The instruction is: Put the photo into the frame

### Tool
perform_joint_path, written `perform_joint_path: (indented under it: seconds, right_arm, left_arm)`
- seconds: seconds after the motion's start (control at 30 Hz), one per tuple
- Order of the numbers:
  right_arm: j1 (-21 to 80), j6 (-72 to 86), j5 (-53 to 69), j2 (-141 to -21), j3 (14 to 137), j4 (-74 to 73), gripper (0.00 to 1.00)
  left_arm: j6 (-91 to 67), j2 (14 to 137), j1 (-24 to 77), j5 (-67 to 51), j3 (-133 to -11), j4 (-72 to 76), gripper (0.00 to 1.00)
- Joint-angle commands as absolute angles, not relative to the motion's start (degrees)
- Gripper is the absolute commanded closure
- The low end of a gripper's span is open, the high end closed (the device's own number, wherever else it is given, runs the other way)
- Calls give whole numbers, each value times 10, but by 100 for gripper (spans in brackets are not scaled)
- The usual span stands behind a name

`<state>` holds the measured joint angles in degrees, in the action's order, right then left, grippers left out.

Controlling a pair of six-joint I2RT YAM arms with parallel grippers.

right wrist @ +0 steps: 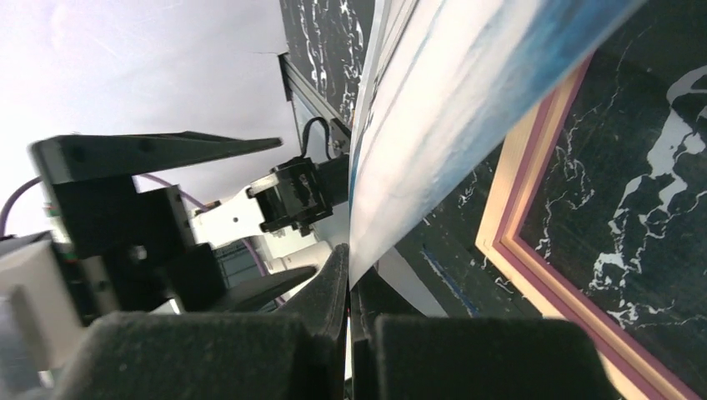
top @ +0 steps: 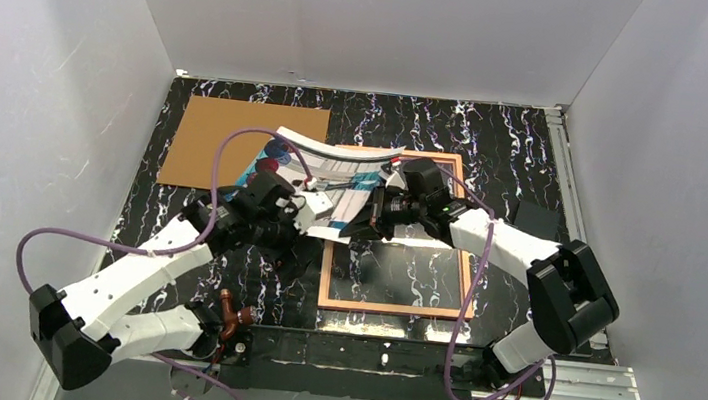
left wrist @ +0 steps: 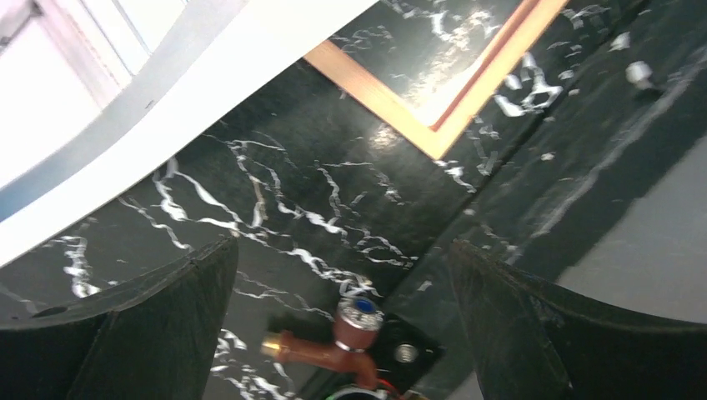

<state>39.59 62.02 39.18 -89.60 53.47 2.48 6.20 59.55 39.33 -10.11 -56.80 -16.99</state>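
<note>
The photo (top: 333, 170) is lifted and bowed over the far-left corner of the frame (top: 392, 308), which lies flat with its copper-orange side up. My right gripper (top: 365, 219) is shut on the photo's near edge; in the right wrist view the pads (right wrist: 333, 292) pinch the sheet (right wrist: 450, 108) beside the frame's pink-edged border (right wrist: 534, 242). My left gripper (top: 300, 216) is open and empty just in front of the photo. In the left wrist view its fingers (left wrist: 167, 333) stand wide apart over bare table, with the photo's white back (left wrist: 167, 92) and a frame corner (left wrist: 433, 125) beyond.
A plain brown backing board (top: 241, 142) lies flat at the far left, partly under the photo. A copper-coloured fitting (top: 232, 313) sits by the left arm's base, also seen in the left wrist view (left wrist: 342, 333). White walls enclose the black marbled table (top: 527, 149).
</note>
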Motion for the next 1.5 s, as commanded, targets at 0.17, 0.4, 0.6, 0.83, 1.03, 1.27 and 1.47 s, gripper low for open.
perform_joint_path:
  seconds: [0.17,0.4,0.6,0.83,1.03,1.27,1.47]
  right_arm:
    - [390,658,406,-835,539,1,99]
    - [390,682,408,-827,527,26,99]
    - [390,702,415,-820,516,55,99]
    - [390,707,417,-812,507,65,99]
    - [390,724,418,-802,486,102,96]
    - [390,719,418,-806,479,104,77]
    - [390,689,378,-776,473,65,29]
  left_arm:
    - [135,620,482,154,-531,-81,12]
    - [135,631,494,144,-497,4,14]
    - [123,634,495,131,-466,64,25]
    - [111,635,495,157,-442,113,32]
    - [122,649,495,164,-440,131,46]
    - [105,650,495,181,-442,133,70]
    - [102,637,495,191,-451,110,85]
